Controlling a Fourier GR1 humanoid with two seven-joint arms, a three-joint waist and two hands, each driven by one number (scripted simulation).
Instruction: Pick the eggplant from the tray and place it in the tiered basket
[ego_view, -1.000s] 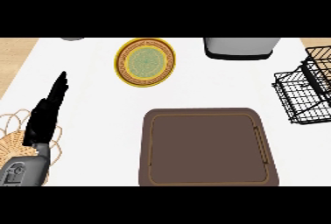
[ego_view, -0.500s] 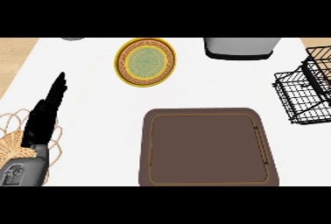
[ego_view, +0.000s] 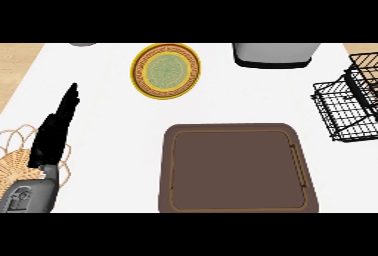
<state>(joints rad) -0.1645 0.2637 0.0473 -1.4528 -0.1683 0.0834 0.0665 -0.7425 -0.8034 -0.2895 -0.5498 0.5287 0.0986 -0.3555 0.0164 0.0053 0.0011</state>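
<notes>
I see the brown tray bare; no eggplant shows anywhere, so I cannot place it. My left hand rests at frame left, fingers straight, holding nothing. The tiered basket sits at right edge.

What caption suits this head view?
Left hand rests open beside a brown tray, black wire basket at right.
</notes>
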